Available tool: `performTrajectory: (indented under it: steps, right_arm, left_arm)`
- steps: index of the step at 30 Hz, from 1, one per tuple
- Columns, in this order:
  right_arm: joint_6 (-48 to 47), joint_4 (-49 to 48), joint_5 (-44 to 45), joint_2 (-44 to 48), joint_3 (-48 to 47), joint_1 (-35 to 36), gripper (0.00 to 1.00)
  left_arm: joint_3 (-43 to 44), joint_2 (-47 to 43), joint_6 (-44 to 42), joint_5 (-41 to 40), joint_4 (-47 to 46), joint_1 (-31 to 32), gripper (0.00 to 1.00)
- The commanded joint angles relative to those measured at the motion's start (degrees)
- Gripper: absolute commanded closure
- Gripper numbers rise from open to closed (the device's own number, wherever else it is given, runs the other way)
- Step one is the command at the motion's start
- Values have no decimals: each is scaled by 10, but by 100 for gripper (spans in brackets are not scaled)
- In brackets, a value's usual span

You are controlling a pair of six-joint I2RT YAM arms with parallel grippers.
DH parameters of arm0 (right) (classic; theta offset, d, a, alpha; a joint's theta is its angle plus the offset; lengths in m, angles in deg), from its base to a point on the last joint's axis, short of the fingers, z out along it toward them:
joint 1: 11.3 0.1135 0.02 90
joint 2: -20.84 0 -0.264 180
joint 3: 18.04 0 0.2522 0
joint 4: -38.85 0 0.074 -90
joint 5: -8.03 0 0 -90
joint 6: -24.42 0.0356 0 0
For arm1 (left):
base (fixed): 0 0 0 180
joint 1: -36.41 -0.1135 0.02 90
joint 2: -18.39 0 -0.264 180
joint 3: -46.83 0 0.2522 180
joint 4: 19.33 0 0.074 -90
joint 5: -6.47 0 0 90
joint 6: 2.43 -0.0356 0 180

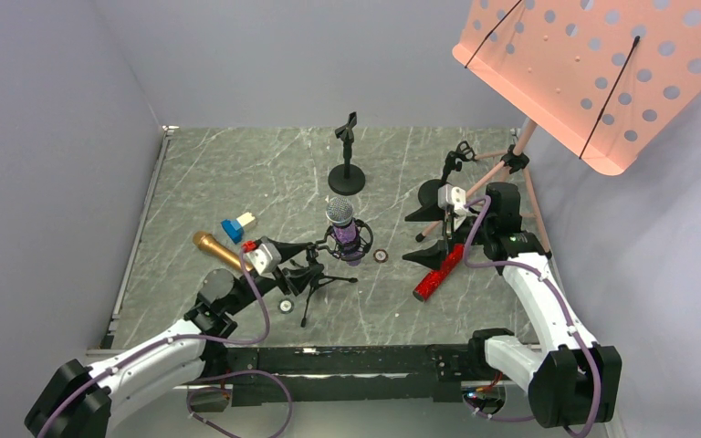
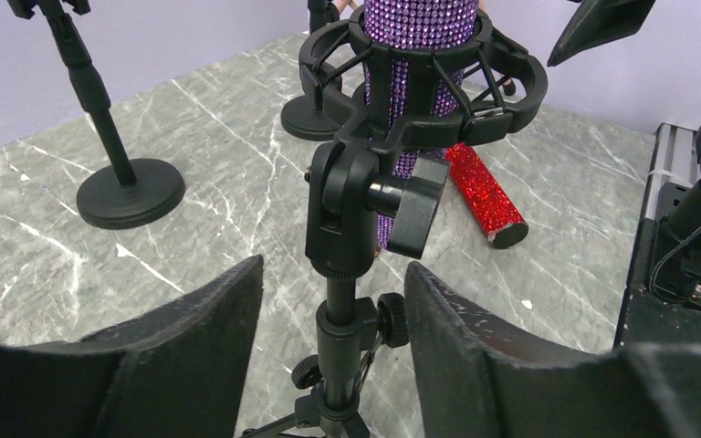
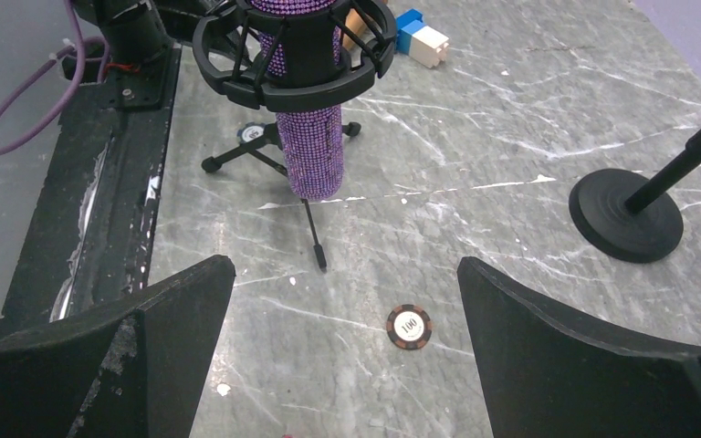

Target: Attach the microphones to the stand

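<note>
The purple glitter microphone stands upright in the black shock mount of a small tripod stand. My left gripper has its fingers on either side of that stand's pole below the mount; they are open, with a gap on the left and the right finger close to a knob. The red glitter microphone lies on the table, also visible in the left wrist view. The gold microphone lies at the left. My right gripper hovers open and empty, facing the purple microphone.
A round-base stand with an empty clip stands at the back middle. Another stand is behind the right gripper. A pink music stand overhangs the right. A blue and white block and a poker chip lie on the marble table.
</note>
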Motion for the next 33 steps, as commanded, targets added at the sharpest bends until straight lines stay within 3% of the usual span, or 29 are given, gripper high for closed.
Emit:
performTrajectory:
  steps: [1, 7, 9, 19, 20, 22, 24, 33]
  right_arm:
    - [-11, -7, -26, 11, -2, -3, 1]
    - [-11, -7, -27, 11, -3, -5, 1]
    - [-11, -8, -28, 12, -2, -5, 1]
    - [-11, -7, -30, 13, -1, -8, 1]
    - [-11, -7, -30, 13, -1, -8, 1]
    - [-11, -7, -30, 12, -1, -8, 1]
    - [-11, -7, -30, 13, -1, -9, 1]
    - [-14, -5, -30, 11, -2, -9, 1]
  left_arm:
    - [11, 11, -10, 7, -47, -2, 40]
    - [19, 33, -8, 20, -58, -1, 53]
    - [20, 39, -5, 18, -60, -1, 64]
    - [32, 68, 4, 27, -83, -1, 64]
    - [33, 71, 4, 30, -85, -1, 68]
    - [37, 76, 4, 33, -86, -1, 89]
    - [41, 78, -1, 41, -84, -1, 100]
    - [79, 35, -37, 22, -34, -6, 100]
